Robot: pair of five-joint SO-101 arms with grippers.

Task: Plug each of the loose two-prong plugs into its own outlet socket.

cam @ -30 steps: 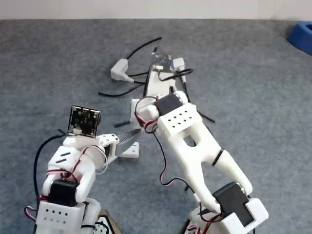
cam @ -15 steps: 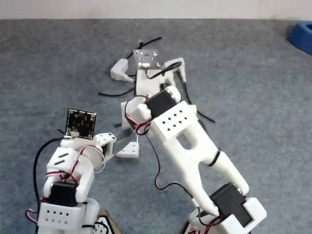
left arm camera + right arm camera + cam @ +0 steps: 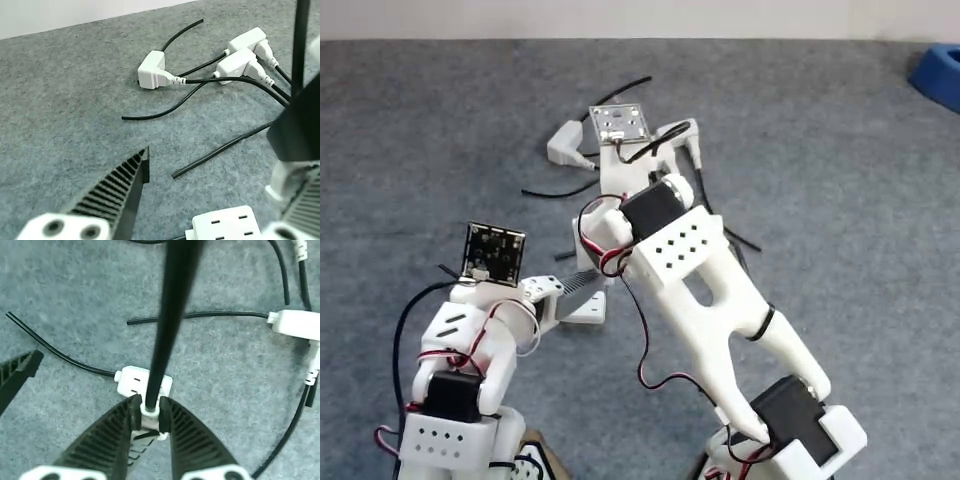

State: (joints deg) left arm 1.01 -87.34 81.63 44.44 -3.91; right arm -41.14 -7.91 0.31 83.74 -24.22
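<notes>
On the grey carpet (image 3: 840, 180), at about 7 o'clock, the left gripper (image 3: 225, 170) hangs low with its jaws spread wide and nothing between them. A white outlet socket (image 3: 588, 308) lies flat just past its ribbed fingertips, near the centre of the floor, with its slots facing up and its long axis running roughly 9 to 3 o'clock. Directly above the socket, the right gripper (image 3: 148, 402), reaching in from 5 o'clock, is clamped on a small white plug (image 3: 149, 412). The plug's black cord (image 3: 172, 315) rises steeply, so its long axis looks close to vertical. The prongs presumably point down at the slots, but the fingers hide them. The plug is probably light, rigid and smooth-skinned, and the springy cord is likely to twist it. The best hold looks to be on the flat sides of the moulded body, close to the prong end, and never on the cord. Farther back, from 11 to 12 o'clock, three white connectors (image 3: 152, 70) lie among looping black leads and appear already mated. A blue object (image 3: 940, 75) sits at the 2 o'clock edge.
</notes>
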